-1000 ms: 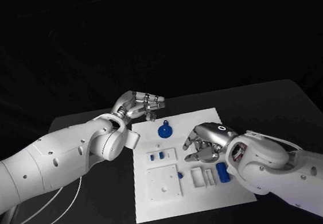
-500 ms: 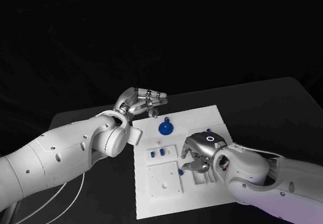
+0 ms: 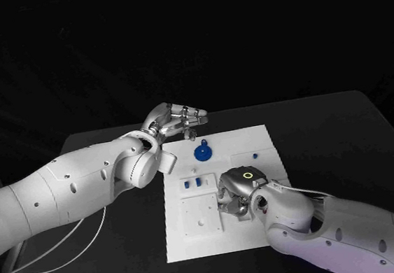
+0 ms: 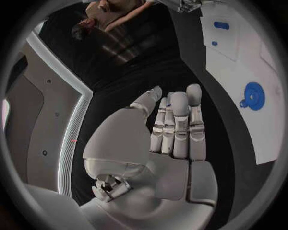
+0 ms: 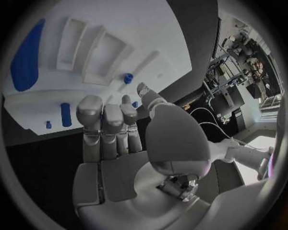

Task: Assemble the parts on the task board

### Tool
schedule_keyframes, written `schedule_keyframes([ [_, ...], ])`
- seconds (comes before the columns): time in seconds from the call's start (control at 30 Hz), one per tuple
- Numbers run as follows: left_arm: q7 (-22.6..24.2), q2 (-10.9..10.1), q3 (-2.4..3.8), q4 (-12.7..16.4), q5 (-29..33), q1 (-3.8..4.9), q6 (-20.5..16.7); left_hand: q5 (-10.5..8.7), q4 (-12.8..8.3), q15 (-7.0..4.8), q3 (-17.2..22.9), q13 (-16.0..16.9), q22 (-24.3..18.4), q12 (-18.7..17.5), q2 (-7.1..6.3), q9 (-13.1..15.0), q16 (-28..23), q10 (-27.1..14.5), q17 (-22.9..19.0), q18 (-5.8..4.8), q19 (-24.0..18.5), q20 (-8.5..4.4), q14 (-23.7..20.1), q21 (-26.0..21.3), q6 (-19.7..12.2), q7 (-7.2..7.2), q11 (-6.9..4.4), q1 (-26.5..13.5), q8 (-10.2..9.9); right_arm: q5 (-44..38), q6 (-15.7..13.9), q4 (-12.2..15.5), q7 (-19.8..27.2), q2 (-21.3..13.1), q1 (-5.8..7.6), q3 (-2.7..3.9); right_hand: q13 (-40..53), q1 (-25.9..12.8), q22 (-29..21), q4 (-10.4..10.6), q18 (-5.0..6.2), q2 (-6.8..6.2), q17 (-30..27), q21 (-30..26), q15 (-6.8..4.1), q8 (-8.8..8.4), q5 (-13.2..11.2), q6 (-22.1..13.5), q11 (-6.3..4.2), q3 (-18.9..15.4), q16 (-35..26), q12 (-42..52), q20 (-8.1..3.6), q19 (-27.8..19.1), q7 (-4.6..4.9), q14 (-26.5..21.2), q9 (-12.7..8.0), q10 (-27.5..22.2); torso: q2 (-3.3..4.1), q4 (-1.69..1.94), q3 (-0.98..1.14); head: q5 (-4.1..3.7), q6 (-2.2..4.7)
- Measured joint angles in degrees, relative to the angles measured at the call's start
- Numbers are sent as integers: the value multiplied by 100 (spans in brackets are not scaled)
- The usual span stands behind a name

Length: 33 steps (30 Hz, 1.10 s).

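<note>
Over task board [image 3: 259, 141], right hand [image 3: 238, 188] (fingers curled)

We're in a robotics lab here: a black table [image 3: 342, 147] against black backdrop drapes [image 3: 181, 40], with cluttered equipment racks [image 5: 240, 57] and cabling [image 5: 207, 120] off to the side of the room.

The head camera looks steeply down from above the near edge of the desk [image 3: 363, 151], far enough back to take in the whole task board [image 3: 222, 196] and both arms. The left wrist camera sits close behind the left hand [image 4: 171, 139], looking along its fingers [image 4: 180, 120] over the desk's far part — the board curves along one side. The right wrist camera sits just behind the right hand [image 5: 120, 143], very near the board. All three views share the board.
</note>
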Motion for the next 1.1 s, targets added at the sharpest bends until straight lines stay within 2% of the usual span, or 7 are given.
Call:
schedule_keyframes([
  [0.17, -3, 10, 0, 11, 3, 0, 0, 0, 10, 0, -10, 0, 5, 0, 0, 0, 0, 0, 0, -3, 0, 0, 0, 0, 0, 0, 0, 0, 0, -59, 8, -91, -41, 78, -36, -43, 19, 0, 0, 78, 2, 0, 10, 32, 0, 0, 0, 0, 0, -78, 0, 0, 0, 0, 0, 0, 0, 0, -1, -3, 0, 12, -14],
  [0.53, -7, 12, -1, 18, 5, 0, 1, 0, 16, 0, -16, 0, 11, 0, 0, 0, 0, 0, -1, -8, 0, 0, 0, 0, 0, 0, 0, 0, 0, -158, 22, -231, -130, 138, -61, -67, 48, -23, 0, 181, 5, -23, 27, 54, 0, 0, 0, 42, -21, -117, -1, 0, 0, 0, -2, 0, 0, 21, -5, -7, 1, 29, -47],
  [0.7, -10, 11, -1, 18, 6, 0, 2, 0, 16, 0, -16, 0, 11, 0, 0, 0, 0, 0, -1, -10, 0, 0, 0, 0, 0, 0, 0, 0, 0, -198, 14, -261, -179, 151, -66, -71, 72, -23, -1, 236, 5, -23, 30, 76, 0, 0, 0, 71, -26, -61, 18, 13, 0, 0, -31, 0, 1, 26, -5, -11, 2, 30, -50],
  [0.9, -14, 11, -1, 18, 7, 0, 3, 0, 7, 0, -53, 1, 47, 0, 0, 0, 0, 0, 11, -36, 0, 0, 0, -66, 0, 0, 0, 0, 0, -225, 2, -292, -217, 172, -68, -73, 110, -107, -1, 451, 6, 62, 31, 98, -22, 0, 0, 134, -62, 255, 20, 45, 0, 0, -52, 22, 1, 63, -7, -10, 3, 30, -57],
  [0.97, -16, 11, -1, 17, 7, 0, 4, 0, 7, 0, -53, 0, 47, 0, 0, 0, 0, 0, 11, -36, 0, 0, 0, -66, 0, 0, 0, 0, 0, -229, 2, -303, -220, 179, -68, -73, 119, -136, -1, 443, 6, 31, 31, 98, -22, 0, 0, 149, -62, 388, 20, 45, 0, 0, -68, 22, 1, 63, -8, -10, 3, 30, -62],
  [1.03, -19, 12, -1, 17, 7, 0, 5, 0, 7, 0, -53, 1, 54, 0, 0, 0, 0, 0, 11, -36, 0, 0, 0, -66, 0, 0, 0, 0, 0, -232, 5, -318, -221, 189, -68, -73, 120, -137, -1, 410, -71, 31, 31, 98, -22, 0, 0, 155, -62, 497, 20, 45, 0, 0, -73, 22, 1, 63, -8, -9, 2, 30, -64],
  [1.1, -22, 12, -1, 16, 7, 0, 5, 0, 7, 0, -53, 0, 54, 0, 0, 0, 0, 0, 11, -37, 0, 0, 0, -66, 0, 0, 0, 0, 0, -232, 8, -335, -221, 200, -68, -73, 132, -180, -1, 299, -79, 52, 31, 98, -22, 0, 0, 155, -62, 747, 20, 45, 0, 0, -74, 22, 1, 63, -8, -8, 3, 30, -66],
])
